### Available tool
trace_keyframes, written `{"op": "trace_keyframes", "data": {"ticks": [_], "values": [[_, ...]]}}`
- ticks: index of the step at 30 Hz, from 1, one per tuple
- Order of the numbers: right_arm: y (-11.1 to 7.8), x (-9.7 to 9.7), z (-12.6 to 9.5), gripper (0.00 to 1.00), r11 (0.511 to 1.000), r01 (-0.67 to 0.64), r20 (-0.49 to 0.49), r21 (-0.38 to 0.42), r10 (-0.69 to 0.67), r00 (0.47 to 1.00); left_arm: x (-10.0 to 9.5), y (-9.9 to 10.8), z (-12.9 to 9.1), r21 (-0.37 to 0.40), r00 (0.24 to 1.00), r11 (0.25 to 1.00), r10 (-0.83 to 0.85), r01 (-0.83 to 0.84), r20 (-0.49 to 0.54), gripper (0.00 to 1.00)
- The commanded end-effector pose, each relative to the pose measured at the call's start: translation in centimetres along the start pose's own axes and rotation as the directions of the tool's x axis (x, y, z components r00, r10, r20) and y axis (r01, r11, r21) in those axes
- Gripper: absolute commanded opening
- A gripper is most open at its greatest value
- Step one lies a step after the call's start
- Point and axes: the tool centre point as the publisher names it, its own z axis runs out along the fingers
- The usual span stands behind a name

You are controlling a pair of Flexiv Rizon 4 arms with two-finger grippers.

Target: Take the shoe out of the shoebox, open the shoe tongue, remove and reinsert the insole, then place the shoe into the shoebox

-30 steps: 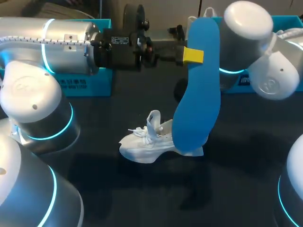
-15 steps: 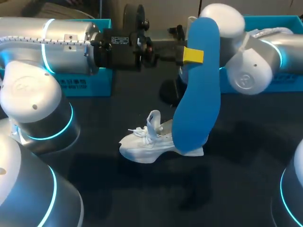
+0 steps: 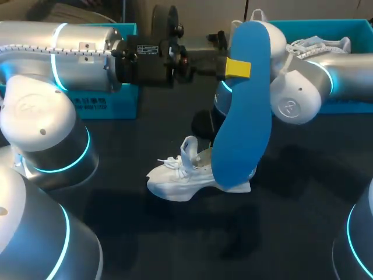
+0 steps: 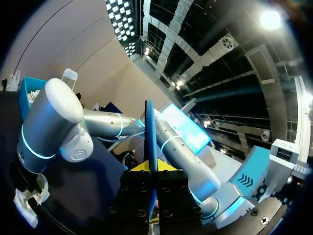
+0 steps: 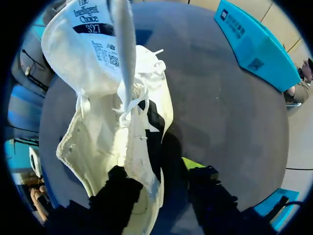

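Listener: Progress on the shoe job, please?

Robot: About halfway, I judge. The white shoe (image 3: pixel 180 178) is out of the teal shoebox (image 3: pixel 349 26) and stands on the dark table (image 3: pixel 291 221), near the middle. Its tongue (image 3: pixel 188 149) is pulled up. The blue insole (image 3: pixel 245 116) is out of the shoe. I have yet to put the insole back in and return the shoe to the box.

Listener: How are your arms placed?

Robot: My left arm reaches level across the back of the table. My left gripper (image 3: pixel 238 68) is clamped on the insole near its upper end, holding it upright above the shoe's heel. My right arm (image 3: pixel 303 87) comes in from the right and bends down behind the insole.

Listener: And the right gripper?

Robot: My right gripper (image 5: pixel 159 171) is at the shoe's opening with its fingers spread apart. The shoe's side wall lies between them, against one finger. It is not gripping anything, as far as I can see.
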Motion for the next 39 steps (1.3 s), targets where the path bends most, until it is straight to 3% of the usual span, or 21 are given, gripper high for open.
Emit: {"op": "trace_keyframes", "data": {"ticks": [1, 9, 13, 19, 22, 27, 28, 31, 34, 39], "values": [[0.2, 0.0, 0.3, 0.00, 1.000, -0.007, -0.011, 0.010, 0.007, 1.000, 0.0, 0.0, 0.1, -0.001, 1.000, 1.000, 0.000, 0.000, 0.000, 0.00], [-0.3, 1.3, -0.3, 0.00, 0.998, -0.063, -0.042, -0.023, 0.062, 0.997, 0.0, 0.0, 0.1, -0.001, 1.000, 1.000, 0.000, 0.000, 0.000, 0.00], [-0.8, 2.1, -1.7, 0.00, 0.985, -0.164, -0.072, -0.049, 0.161, 0.984, 0.0, 0.0, 0.1, -0.001, 1.000, 1.000, 0.000, 0.000, 0.000, 0.00], [-1.5, 3.1, -3.7, 0.00, 0.937, -0.344, -0.209, -0.065, 0.325, 0.922, 0.0, 0.0, 0.1, -0.001, 1.000, 1.000, 0.000, 0.000, 0.000, 0.00], [-2.0, 3.4, -3.8, 0.00, 0.889, -0.450, -0.302, -0.087, 0.407, 0.862, 0.0, 0.0, 0.1, -0.001, 1.000, 1.000, 0.000, 0.000, 0.000, 0.00], [-2.1, 3.8, -3.6, 0.00, 0.766, -0.637, -0.408, -0.086, 0.556, 0.724, 0.0, 0.0, 0.1, -0.001, 1.000, 1.000, 0.000, 0.000, 0.000, 0.00], [-2.0, 4.1, -3.5, 0.00, 0.724, -0.677, -0.402, -0.131, 0.585, 0.704, 0.0, 0.0, 0.1, -0.001, 1.000, 1.000, 0.000, 0.000, 0.000, 0.00], [-1.5, 4.5, -3.2, 0.00, 0.621, -0.767, -0.420, -0.162, 0.659, 0.624, 0.0, 0.0, 0.1, -0.001, 1.000, 1.000, 0.000, 0.000, 0.000, 0.00], [-0.9, 4.6, -3.1, 0.00, 0.506, -0.852, -0.412, -0.137, 0.753, 0.513, 0.0, 0.0, 0.1, -0.001, 1.000, 1.000, 0.000, 0.000, 0.000, 0.00], [0.0, 4.7, -4.4, 0.00, 0.383, -0.918, -0.361, -0.105, 0.845, 0.394, 0.0, 0.0, 0.1, -0.001, 1.000, 1.000, 0.000, 0.000, 0.000, 0.00]]}}
